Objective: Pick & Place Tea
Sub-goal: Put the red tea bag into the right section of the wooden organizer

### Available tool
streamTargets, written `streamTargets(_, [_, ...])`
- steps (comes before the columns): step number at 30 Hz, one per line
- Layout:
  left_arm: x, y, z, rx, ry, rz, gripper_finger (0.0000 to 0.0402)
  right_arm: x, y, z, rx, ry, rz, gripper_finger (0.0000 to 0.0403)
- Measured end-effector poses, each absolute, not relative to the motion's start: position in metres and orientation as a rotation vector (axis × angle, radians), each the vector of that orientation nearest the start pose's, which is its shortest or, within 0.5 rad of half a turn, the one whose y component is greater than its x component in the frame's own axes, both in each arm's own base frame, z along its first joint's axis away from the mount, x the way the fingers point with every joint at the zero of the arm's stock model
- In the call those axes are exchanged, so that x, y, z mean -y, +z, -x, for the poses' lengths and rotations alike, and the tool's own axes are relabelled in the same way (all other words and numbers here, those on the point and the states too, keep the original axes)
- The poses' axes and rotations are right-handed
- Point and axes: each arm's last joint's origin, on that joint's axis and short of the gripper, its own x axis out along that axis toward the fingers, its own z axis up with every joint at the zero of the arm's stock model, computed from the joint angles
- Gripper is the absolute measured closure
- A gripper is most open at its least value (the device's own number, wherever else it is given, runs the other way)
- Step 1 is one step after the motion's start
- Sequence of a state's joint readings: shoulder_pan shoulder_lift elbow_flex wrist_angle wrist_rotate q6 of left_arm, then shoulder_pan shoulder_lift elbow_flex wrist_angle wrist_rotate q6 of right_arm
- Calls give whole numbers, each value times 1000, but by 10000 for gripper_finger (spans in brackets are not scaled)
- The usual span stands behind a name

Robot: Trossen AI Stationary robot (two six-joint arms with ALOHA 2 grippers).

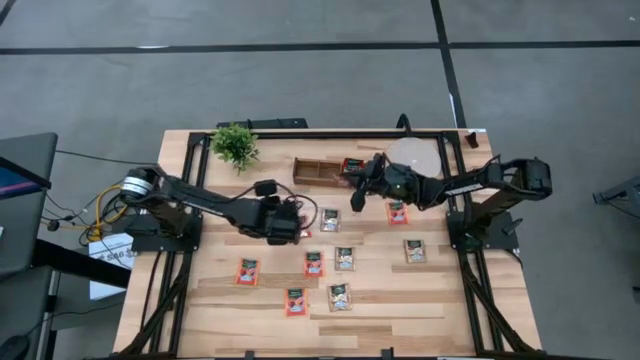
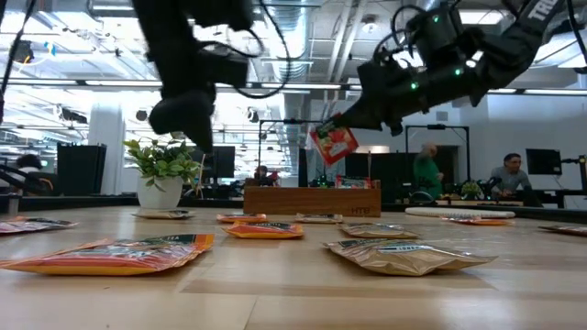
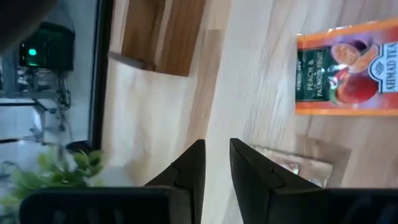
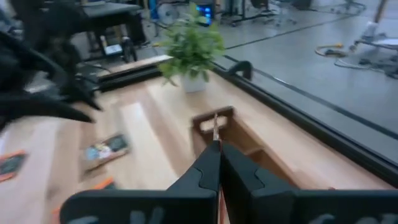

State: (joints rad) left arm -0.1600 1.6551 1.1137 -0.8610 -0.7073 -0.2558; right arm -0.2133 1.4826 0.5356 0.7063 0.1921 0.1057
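Observation:
Several flat tea sachets, red-orange and pale, lie on the wooden table [image 1: 210, 310], among them a red-orange one [image 1: 247, 271] and a pale one [image 1: 345, 258]. My right gripper [image 1: 358, 192] is shut on a red-orange sachet [image 2: 334, 143] in the air, at the near side of the brown wooden tray [image 1: 325, 172]. One red-orange sachet [image 1: 352, 165] lies in the tray. My left gripper [image 1: 292, 222] hovers over the table's middle, its fingers [image 3: 193, 165] a narrow gap apart and empty. A red-orange sachet [image 3: 345, 68] and a pale one [image 3: 292, 163] lie below it. My right gripper pinches the red-orange sachet by its upper edge [image 2: 341, 125] between its two fingers, which slant down from the table's right side. The sachet hangs tilted below the fingertips, clear of table and tray. In the right wrist view it shows edge-on [image 4: 215, 127].
A potted plant [image 1: 235, 145] stands at the far left. A round pale disc [image 1: 412, 155] lies at the far right beside the tray. Black frame rails [image 1: 300, 135] run along the table's far edge. People show in the room beyond the table [image 2: 427, 170].

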Motion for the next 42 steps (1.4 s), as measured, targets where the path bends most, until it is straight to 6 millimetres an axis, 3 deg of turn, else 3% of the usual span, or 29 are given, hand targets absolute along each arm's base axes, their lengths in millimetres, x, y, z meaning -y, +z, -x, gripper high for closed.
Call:
streamTargets(8, [34,203,-245,-929,552,-217,335,94,162,-243,-108,-531,-206,403])
streamTargets(14, [38,208,-215,-759,489,-140,335,98,153,-231,-98,-558,-249,403])
streamTargets(24, [43,218,-182,-573,382,-97,335,104,154,-229,-87,-610,-246,403])
streamTargets(32, [38,209,-158,-419,349,-54,335,95,154,-233,-98,-566,-240,403])
streamTargets(42, [33,209,-144,-340,344,-14,335,95,154,-233,-91,-592,-243,403])
